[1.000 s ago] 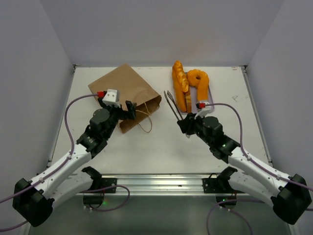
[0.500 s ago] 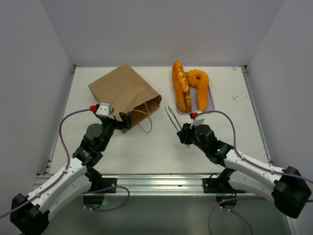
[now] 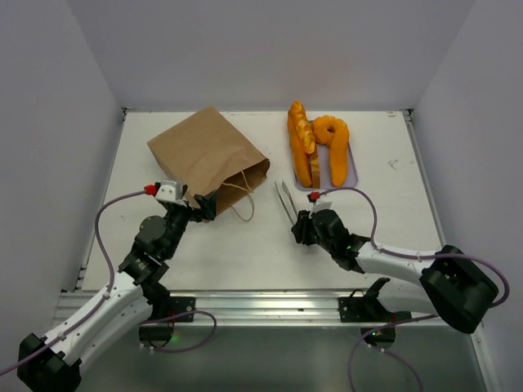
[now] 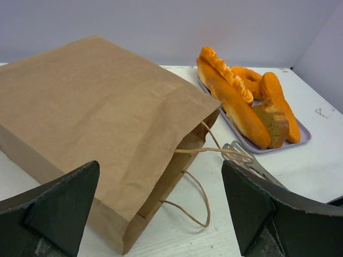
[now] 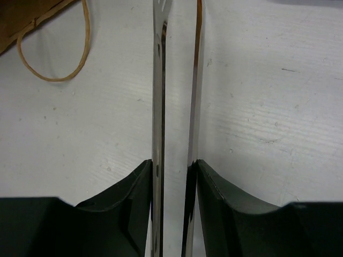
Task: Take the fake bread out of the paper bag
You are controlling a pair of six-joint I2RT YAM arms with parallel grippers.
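The brown paper bag (image 3: 208, 153) lies flat at the back left, mouth and cord handles facing the front right; it also fills the left wrist view (image 4: 96, 112). The fake bread (image 3: 315, 149), long loaves and a ring piece, lies on the lavender tray (image 3: 352, 169), also in the left wrist view (image 4: 241, 101). My left gripper (image 3: 204, 206) is open and empty just in front of the bag's mouth. My right gripper (image 3: 302, 229) is shut on the metal tongs (image 3: 286, 200), whose two arms run between my fingers (image 5: 174, 107).
The tongs' tips (image 4: 241, 152) lie near the bag's handle (image 4: 195, 187). The grey walls stand close on the left, right and back. The table's front rail (image 3: 261, 302) carries both arm bases.
The left arm has drawn back toward the front edge. The right gripper has lowered the tongs toward the table. The left gripper has backed off the bag's mouth.
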